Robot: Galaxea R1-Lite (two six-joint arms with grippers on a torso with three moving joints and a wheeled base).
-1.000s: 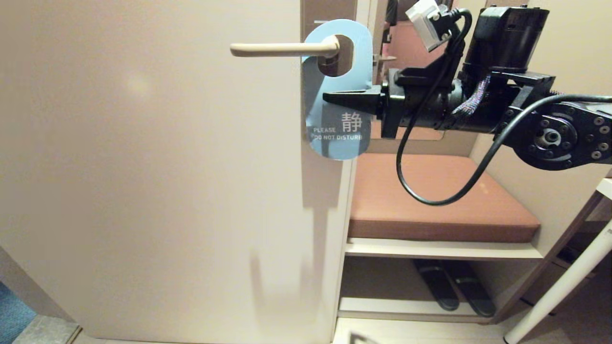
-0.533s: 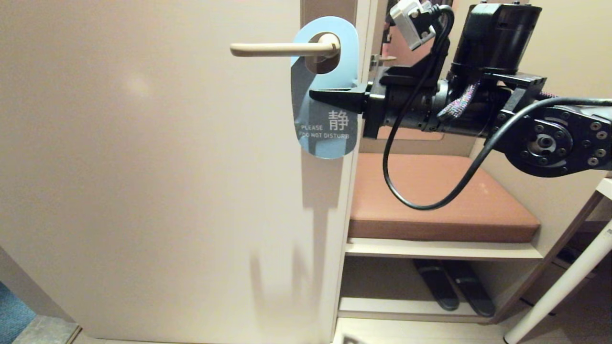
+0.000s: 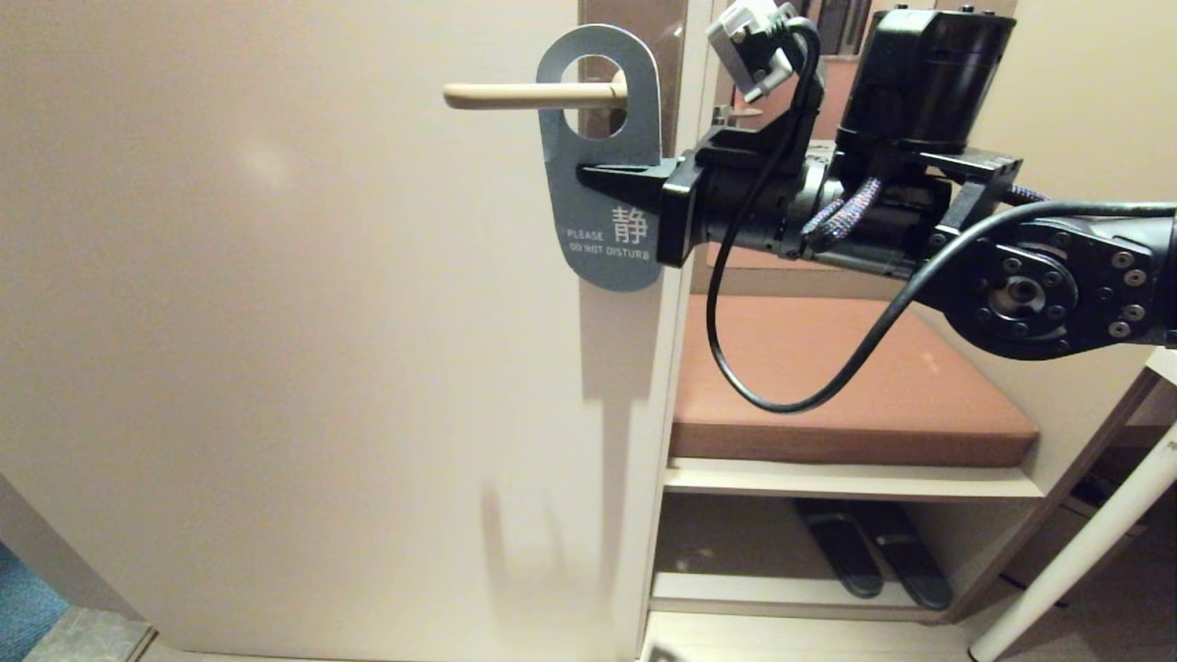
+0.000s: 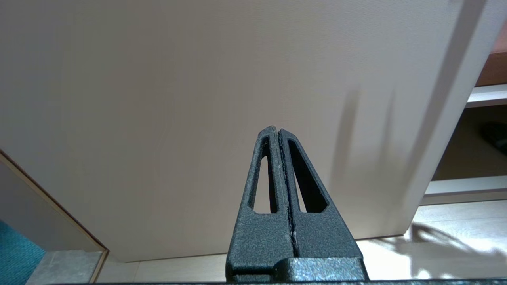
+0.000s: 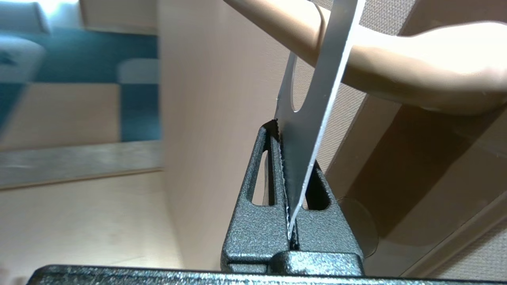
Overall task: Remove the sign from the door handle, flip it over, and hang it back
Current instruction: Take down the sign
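The sign (image 3: pixel 598 216), blue-grey with "PLEASE DO NOT DISTURB" facing me, hangs with its oval hole threaded over the door handle (image 3: pixel 515 94), a cream lever on a brown backplate (image 3: pixel 667 28). My right gripper (image 3: pixel 588 175) reaches in from the right and is shut on the sign's edge just below the hole. In the right wrist view the sign (image 5: pixel 305 134) is pinched edge-on between the right gripper (image 5: pixel 287 130) fingers, with the handle (image 5: pixel 396 63) passing through the hole. My left gripper (image 4: pixel 277 130) is shut on nothing, low in front of the door.
The beige door (image 3: pixel 276 322) fills the left. To its right stands a bench with a brown cushion (image 3: pixel 828 386), with dark slippers (image 3: pixel 874 552) on the shelf below. A white table leg (image 3: pixel 1085 542) slants at the lower right. Teal carpet (image 3: pixel 18 598) shows at the lower left.
The right gripper has carried the sign left along the handle, away from the backplate, and the sign now hangs at a slight tilt. The left arm has stayed still.
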